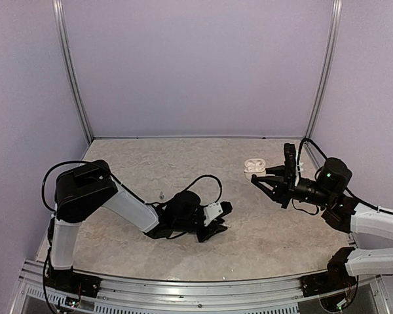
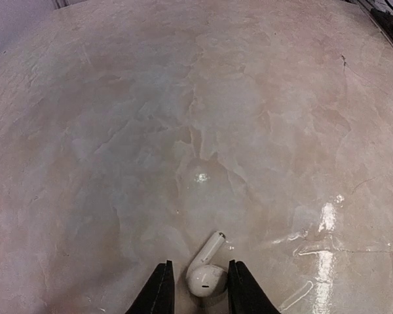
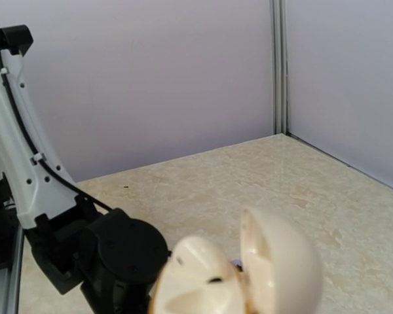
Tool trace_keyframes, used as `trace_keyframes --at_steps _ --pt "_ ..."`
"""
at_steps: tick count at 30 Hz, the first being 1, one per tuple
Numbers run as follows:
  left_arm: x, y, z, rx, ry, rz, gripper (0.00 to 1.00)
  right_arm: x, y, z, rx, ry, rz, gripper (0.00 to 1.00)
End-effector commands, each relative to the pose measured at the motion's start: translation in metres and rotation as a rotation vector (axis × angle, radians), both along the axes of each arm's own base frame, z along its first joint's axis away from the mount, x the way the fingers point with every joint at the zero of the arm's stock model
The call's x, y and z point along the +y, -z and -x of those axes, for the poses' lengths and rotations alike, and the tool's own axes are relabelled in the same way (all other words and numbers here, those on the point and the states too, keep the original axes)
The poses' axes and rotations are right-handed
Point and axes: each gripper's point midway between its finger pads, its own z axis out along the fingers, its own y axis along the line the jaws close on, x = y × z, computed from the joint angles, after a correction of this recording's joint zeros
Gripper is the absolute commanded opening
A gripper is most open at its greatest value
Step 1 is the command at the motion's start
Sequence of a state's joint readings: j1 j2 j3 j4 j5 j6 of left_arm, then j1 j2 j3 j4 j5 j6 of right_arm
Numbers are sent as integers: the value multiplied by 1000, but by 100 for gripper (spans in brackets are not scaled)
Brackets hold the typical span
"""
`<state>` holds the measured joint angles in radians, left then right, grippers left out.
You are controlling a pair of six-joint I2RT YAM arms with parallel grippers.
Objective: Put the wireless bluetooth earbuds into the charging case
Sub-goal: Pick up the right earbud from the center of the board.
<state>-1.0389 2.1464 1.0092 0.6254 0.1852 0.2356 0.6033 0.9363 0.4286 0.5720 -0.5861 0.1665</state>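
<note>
A white stemmed earbud lies on the table between my left gripper's fingertips, stem pointing away. My left gripper is open and low on the table; its right finger is close against the bud, and the left one has a small gap. The white charging case is open in the air over the right side of the table. It fills the bottom of the right wrist view, with a speck of purple between lid and base. My right gripper holds it between its jaws.
A tiny pale thing, perhaps another bud, lies on the table left of the left wrist. Lilac walls close the table on three sides. The left arm's black cable loops over the table near the middle. The left arm shows in the right wrist view.
</note>
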Motion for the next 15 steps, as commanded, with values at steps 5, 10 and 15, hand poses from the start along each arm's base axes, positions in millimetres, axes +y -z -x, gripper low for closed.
trace_keyframes --at_steps 5,10,15 --pt "15 33 6 35 21 -113 23 -6 1 -1 -6 22 0 0" --pt "17 12 12 -10 30 -98 20 -6 4 -1 -1 18 5 0" --pt "22 -18 19 -99 27 -116 19 -3 10 0 11 2 18 0"
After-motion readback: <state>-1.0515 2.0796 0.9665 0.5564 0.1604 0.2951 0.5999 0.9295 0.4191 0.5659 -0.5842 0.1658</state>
